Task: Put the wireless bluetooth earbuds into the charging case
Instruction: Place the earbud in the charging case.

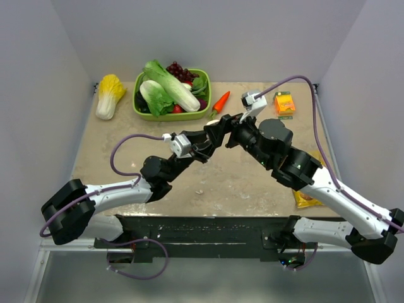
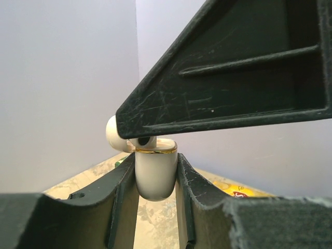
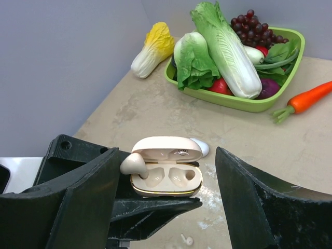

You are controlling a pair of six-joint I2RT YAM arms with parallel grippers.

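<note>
Right wrist view has the right gripper spread wide and empty, its two dark fingers well apart on either side of the charging case below it. The left gripper is clamped on the lower body of that case. It holds the case off the table with the lid swung up and both hollows facing the right wrist camera.

One earbud perches on the left rim of the case, touching it beside the left hollow but not seated. Both hollows look empty. A white rounded piece shows just behind the lid; whether it is the second earbud cannot be told. Farther back sit the green basket and the carrot, well apart from the work.

The step in hand appears to be seating the first earbud. The next move probably calls for the right gripper to come down and ease the bud sideways and down into the left hollow, with the left gripper keeping the case level. A rough push could tip the bud off the rim.
</note>
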